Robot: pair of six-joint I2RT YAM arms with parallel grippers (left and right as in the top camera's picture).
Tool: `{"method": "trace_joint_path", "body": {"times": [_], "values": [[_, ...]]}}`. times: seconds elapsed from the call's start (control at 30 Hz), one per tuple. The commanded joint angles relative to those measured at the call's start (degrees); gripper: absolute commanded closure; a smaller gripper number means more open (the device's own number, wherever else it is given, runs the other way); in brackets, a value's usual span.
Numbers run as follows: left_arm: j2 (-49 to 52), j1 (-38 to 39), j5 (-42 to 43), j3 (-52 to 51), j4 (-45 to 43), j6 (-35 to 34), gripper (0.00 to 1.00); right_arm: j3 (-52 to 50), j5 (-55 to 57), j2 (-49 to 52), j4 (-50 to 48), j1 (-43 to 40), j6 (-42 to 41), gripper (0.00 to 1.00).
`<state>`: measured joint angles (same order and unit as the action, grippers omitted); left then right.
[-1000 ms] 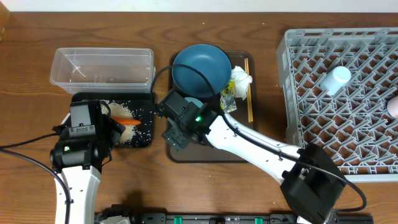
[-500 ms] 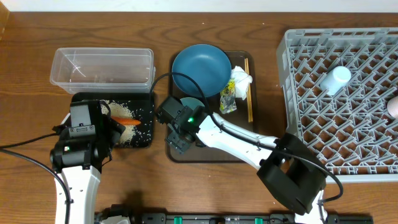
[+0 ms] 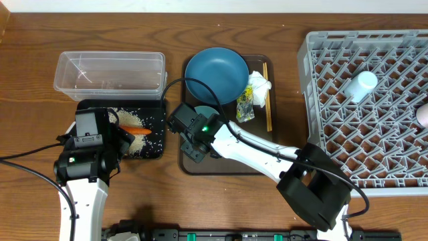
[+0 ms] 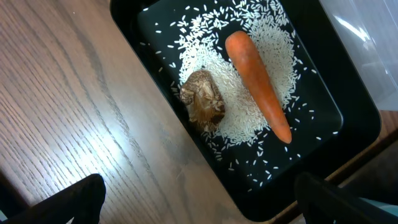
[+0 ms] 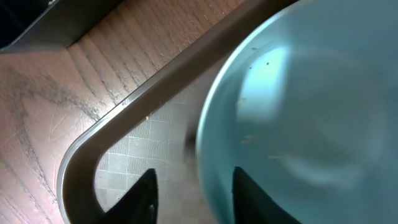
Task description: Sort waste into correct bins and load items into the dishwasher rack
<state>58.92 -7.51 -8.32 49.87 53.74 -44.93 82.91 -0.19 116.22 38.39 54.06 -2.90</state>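
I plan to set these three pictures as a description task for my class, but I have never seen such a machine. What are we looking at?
Two robot arms work at a table. One picture looks down from above; the other two come from a camera on each wrist. The left arm hangs over a black tray holding rice, a carrot and a brown lump; its jaws are open and empty. The right arm reaches onto a brown serving tray, jaws either side of the rim of a bowl; whether they grip is unclear. Also there: a blue plate, tissue, a wrapper, chopsticks, a clear tub and a grey rack holding a cup.
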Motion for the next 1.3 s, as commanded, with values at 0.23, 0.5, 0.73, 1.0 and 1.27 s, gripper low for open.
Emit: {"method": "trace_joint_path", "body": {"times": [0.23,0.5,0.73,1.0,1.27], "values": [[-0.2,-0.3,-0.7,0.7,0.2,0.8,0.02,0.4,1.9,-0.1,0.3,0.0,0.0,0.8],[-0.2,-0.3,-0.7,0.7,0.2,0.8,0.02,0.3,1.9,-0.1,1.8,0.0,-0.6,0.89],[-0.2,-0.3,-0.7,0.7,0.2,0.8,0.02,0.3,1.9,-0.1,1.6,-0.1,-3.5,0.99],[-0.2,-0.3,-0.7,0.7,0.2,0.8,0.02,1.6,1.2,-3.8,2.5,-0.9,-7.5,0.99],[-0.2,-0.3,-0.7,0.7,0.2,0.8,0.02,1.9,-1.7,-18.0,5.0,-8.5,-10.8,0.99]]}}
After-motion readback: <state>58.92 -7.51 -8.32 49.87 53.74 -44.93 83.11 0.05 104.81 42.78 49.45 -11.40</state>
